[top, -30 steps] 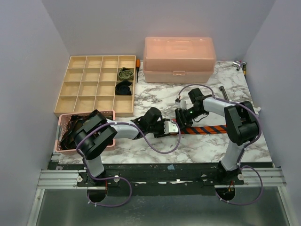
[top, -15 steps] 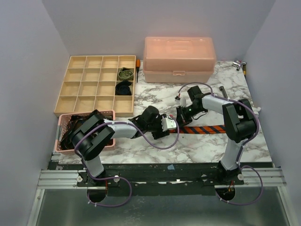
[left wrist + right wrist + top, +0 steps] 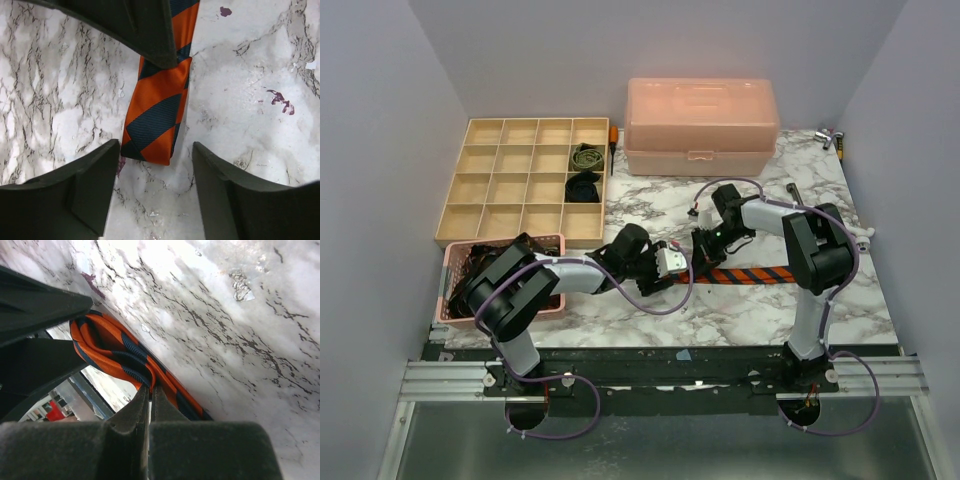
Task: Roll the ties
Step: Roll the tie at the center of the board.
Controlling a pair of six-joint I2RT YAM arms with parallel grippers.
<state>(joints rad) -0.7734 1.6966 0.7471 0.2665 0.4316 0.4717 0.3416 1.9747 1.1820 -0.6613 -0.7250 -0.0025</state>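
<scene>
An orange-and-navy striped tie (image 3: 760,273) lies flat on the marble, running rightward from the two grippers. Its folded end (image 3: 155,125) sits just beyond my left gripper (image 3: 156,148), which is open with nothing between its fingers (image 3: 90,190). My right gripper (image 3: 150,388) is shut, its tips pinching a looped fold of the same tie (image 3: 112,352). From above, the left gripper (image 3: 677,264) and the right gripper (image 3: 706,247) nearly meet at the tie's left end. Two rolled ties, olive (image 3: 586,156) and dark (image 3: 583,186), fill two tray compartments.
The wooden compartment tray (image 3: 490,190) stands at the back left. A pink basket (image 3: 455,300) of dark ties sits in front of it. A pink lidded box (image 3: 700,125) is at the back, with small tools (image 3: 832,140) at the far right corner.
The right gripper has shut on the tie's fold. The left gripper has opened wider and drawn back a little to the left.
</scene>
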